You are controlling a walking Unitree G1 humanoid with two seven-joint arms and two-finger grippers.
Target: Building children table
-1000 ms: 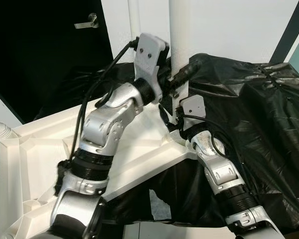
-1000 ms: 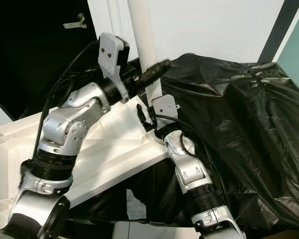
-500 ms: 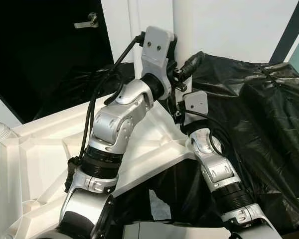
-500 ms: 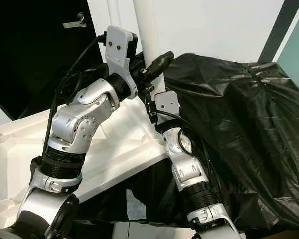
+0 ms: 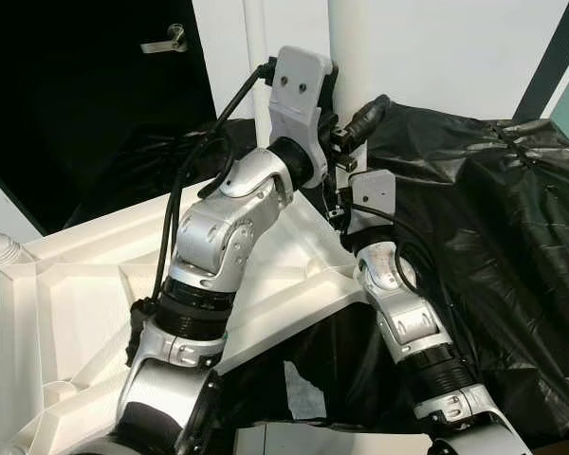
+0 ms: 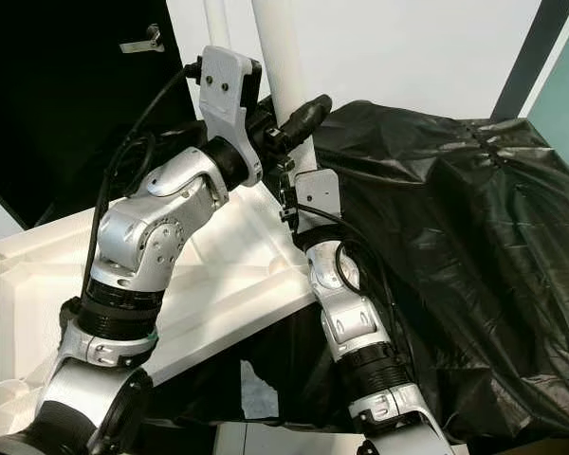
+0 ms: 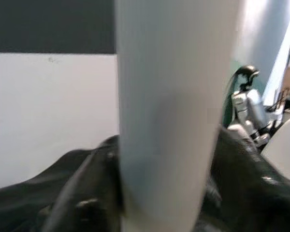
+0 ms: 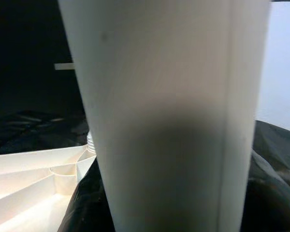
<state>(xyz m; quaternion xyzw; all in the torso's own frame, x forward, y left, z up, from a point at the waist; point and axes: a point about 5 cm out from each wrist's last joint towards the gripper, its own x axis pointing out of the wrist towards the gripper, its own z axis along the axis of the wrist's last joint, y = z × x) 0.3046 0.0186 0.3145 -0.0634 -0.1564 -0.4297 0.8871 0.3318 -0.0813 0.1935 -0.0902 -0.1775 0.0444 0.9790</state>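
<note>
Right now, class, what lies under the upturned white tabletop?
The white tabletop rests on a black plastic sheet, which shows below its near edge. Whatever the sheet drapes over is covered.

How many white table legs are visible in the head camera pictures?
4: one thick leg upright at the tabletop's far corner between both grippers; a thinner-looking one behind. Two more show in part at the tabletop's left corners.

No readable text anywhere in these shots: no labels, brand marks, numbers or signs on anything.
</note>
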